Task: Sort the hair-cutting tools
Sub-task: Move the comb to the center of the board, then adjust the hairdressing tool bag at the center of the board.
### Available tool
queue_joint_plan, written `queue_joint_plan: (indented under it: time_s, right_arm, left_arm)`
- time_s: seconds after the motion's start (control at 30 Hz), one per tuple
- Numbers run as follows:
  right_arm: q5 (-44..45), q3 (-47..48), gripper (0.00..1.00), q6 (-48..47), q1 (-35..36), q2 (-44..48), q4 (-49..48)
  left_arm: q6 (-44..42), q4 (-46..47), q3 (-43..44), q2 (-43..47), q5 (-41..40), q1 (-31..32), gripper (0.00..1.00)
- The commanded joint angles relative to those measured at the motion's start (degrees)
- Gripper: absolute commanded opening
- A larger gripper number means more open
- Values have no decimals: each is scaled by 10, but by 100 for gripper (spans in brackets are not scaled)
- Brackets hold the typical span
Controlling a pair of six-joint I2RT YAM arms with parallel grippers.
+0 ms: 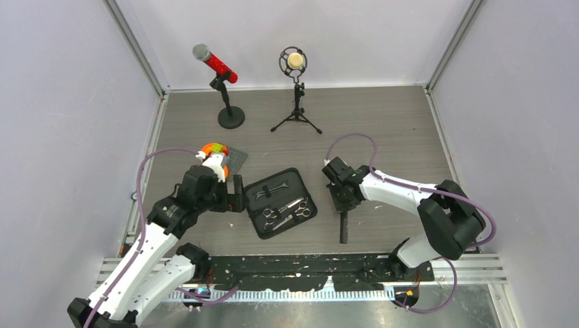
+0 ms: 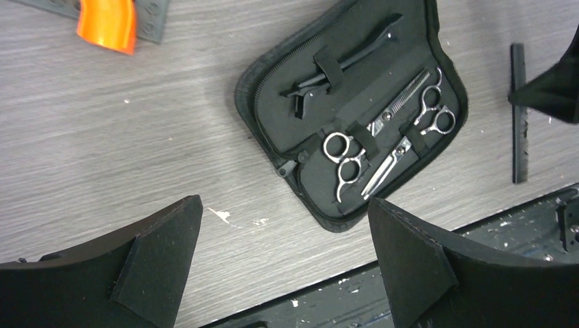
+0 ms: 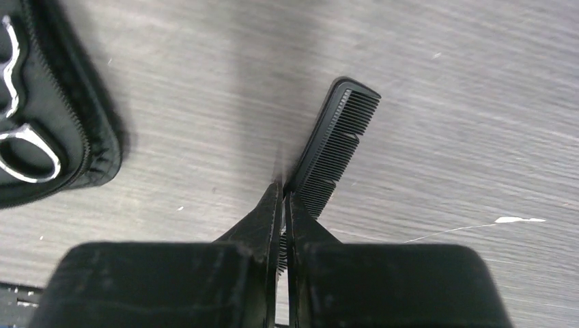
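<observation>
Left wrist: scissors (image 2: 399,102) and clip (image 2: 369,48) in case (image 2: 273,109); left jaws wide, right jaws shut above comb (image 3: 334,147).

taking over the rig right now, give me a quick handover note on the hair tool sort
Left gripper: jaws open, empty, hovering left of the open zip case.
Right gripper: jaws shut, empty, just above the black comb, low over the table right of the case.
In the case: two scissors and a black hair clip.
Done: scissors and clip sit in the case.
Left: the comb, likely the last tool outside, probably goes into the case next.
</observation>
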State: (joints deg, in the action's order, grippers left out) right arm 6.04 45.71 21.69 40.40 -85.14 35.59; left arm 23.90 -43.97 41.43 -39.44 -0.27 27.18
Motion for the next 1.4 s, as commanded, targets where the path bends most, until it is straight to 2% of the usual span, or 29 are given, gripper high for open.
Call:
queue_joint_plan:
  time_s: [0.0,0.13,0.23,0.33,0.4,0.63,0.83,0.97,1.17,1.37]
  right_arm:
    - [47,19,5,-30,-23,5,-25]
    - [26,33,8,-28,-29,25,-21]
    - [-11,23,21,-11,-29,61,-33]
    - [-84,-1,32,25,-18,87,-75]
    - [-96,-5,35,46,2,95,-91]
    - [-114,0,36,90,98,57,-133]
    - [-153,-21,36,103,123,18,-182]
    - [-164,-14,36,96,117,-11,-203]
    - [-165,15,36,86,64,-72,-248]
    - [-159,101,36,31,-3,-137,-245]
  left_arm:
    - [34,41,-21,-23,56,-4,95]
    - [54,70,-47,-52,73,-4,96]
    - [51,90,-44,-83,60,-4,97]
    - [21,87,12,-141,50,-4,99]
    - [-10,88,57,-201,45,-5,100]
    - [-83,57,240,-428,70,-13,100]
    - [-92,69,291,-532,105,-16,97]
    - [-78,83,274,-554,136,-16,94]
    - [-30,113,212,-535,173,-16,87]
    - [39,164,124,-474,216,-16,73]
